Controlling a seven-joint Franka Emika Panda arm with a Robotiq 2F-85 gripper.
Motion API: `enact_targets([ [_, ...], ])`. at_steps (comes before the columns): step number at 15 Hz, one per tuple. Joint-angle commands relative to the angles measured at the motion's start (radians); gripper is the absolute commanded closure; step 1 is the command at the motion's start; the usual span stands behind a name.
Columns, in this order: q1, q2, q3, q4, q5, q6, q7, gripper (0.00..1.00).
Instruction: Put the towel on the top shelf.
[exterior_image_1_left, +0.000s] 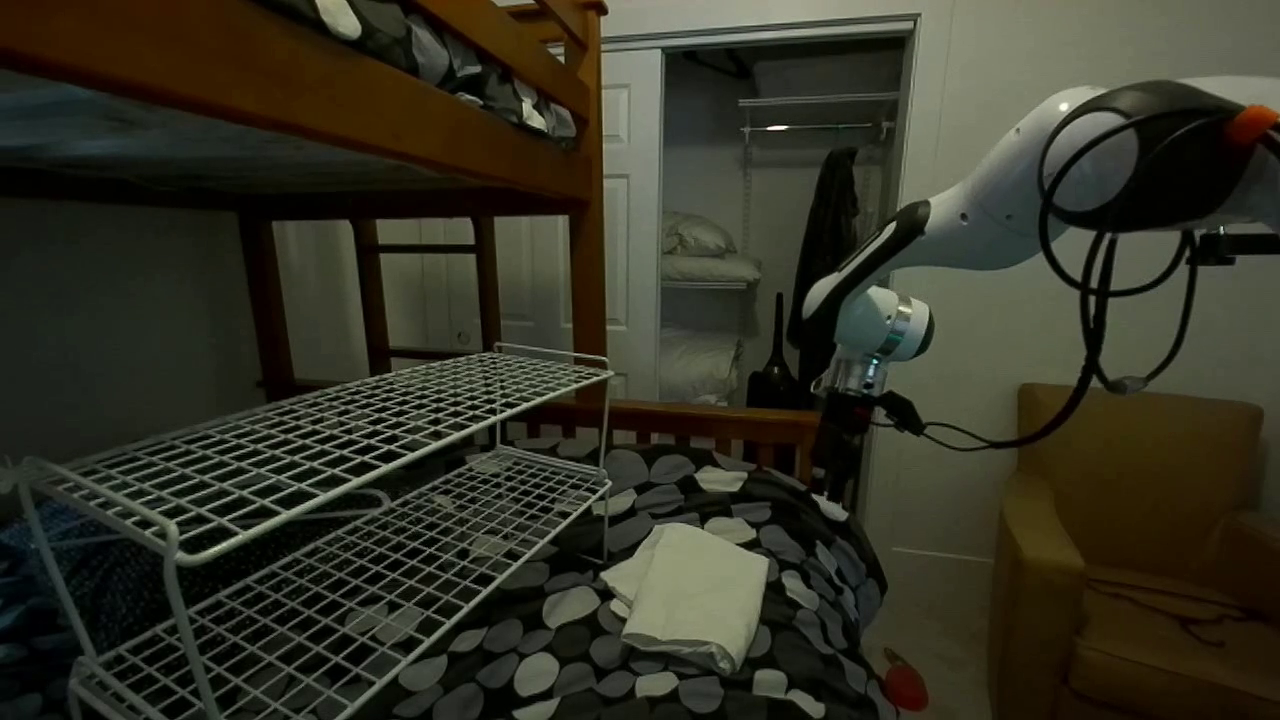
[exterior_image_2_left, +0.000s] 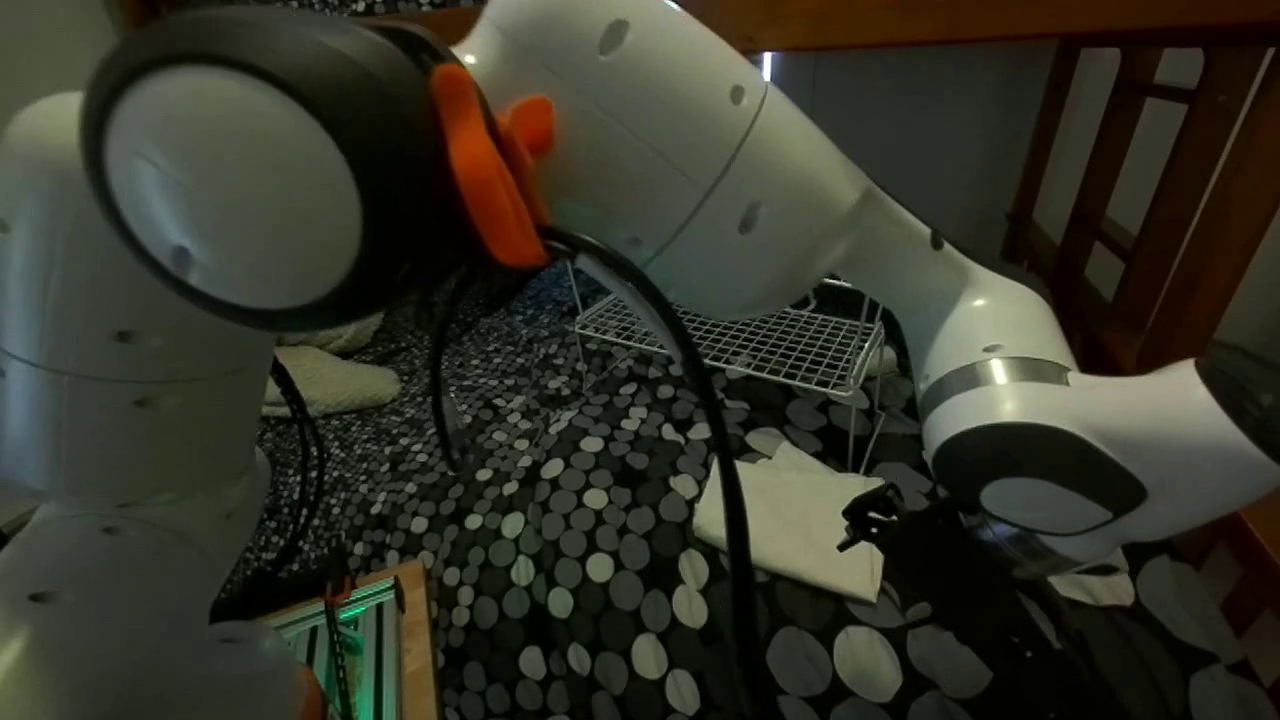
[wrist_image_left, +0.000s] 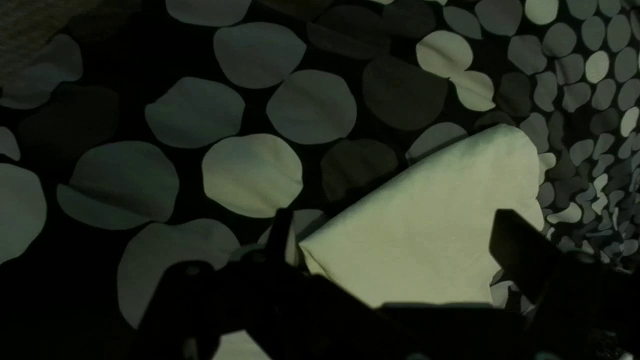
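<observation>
The towel, a pale cream-white folded cloth, lies on the dark spotted bedding in both exterior views (exterior_image_1_left: 700, 595) (exterior_image_2_left: 790, 515). It also shows in the wrist view (wrist_image_left: 430, 220), one folded corner beside the left finger. My gripper is in both exterior views (exterior_image_1_left: 838, 485) (exterior_image_2_left: 868, 518) and the wrist view (wrist_image_left: 395, 217). It points down, open and empty, with the towel visible between its fingers. It appears above the bedding, apart from the towel. The top shelf (exterior_image_1_left: 350, 430) is the bare upper wire tier of the white rack; the arm hides it in an exterior view.
The rack's lower wire tier (exterior_image_1_left: 400, 580) carries a hanger-like piece. The rack stands on the spotted bedding (exterior_image_1_left: 560, 640). The brown upper bunk (exterior_image_1_left: 400, 110) hangs over the rack. A wooden bed-end rail (exterior_image_1_left: 720, 420) is behind. A tan armchair (exterior_image_1_left: 1140, 500) is at the right.
</observation>
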Motion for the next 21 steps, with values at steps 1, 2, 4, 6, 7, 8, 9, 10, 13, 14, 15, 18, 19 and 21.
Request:
enact_targets([
  [1,-0.041,0.03,0.052,0.026,-0.021,0.001,0.016,0.0],
  [2,-0.043,0.053,0.059,0.044,-0.022,0.001,0.02,0.0],
  [4,-0.045,0.073,0.063,0.064,-0.023,-0.003,0.021,0.0],
  [6,-0.048,0.074,0.063,0.073,-0.023,-0.016,0.022,0.0],
  [7,-0.05,0.096,0.07,0.091,-0.018,-0.03,0.013,0.0],
  [8,-0.049,0.121,0.079,0.105,-0.017,-0.036,0.014,0.0],
  [9,-0.054,0.139,0.095,0.112,-0.008,-0.038,0.003,0.0],
  [10,-0.053,0.164,0.108,0.124,-0.007,-0.034,0.002,0.0],
  [13,-0.044,0.217,0.133,0.145,-0.017,-0.006,0.018,0.0],
  [14,-0.046,0.236,0.142,0.156,-0.016,0.004,0.013,0.0],
  [15,-0.049,0.254,0.15,0.169,-0.015,0.011,0.01,0.0],
  [18,-0.055,0.278,0.169,0.186,-0.012,0.071,-0.009,0.0],
  [19,-0.054,0.284,0.174,0.191,-0.015,0.089,-0.01,0.0],
  [21,-0.057,0.311,0.187,0.215,-0.012,0.097,-0.005,0.0],
])
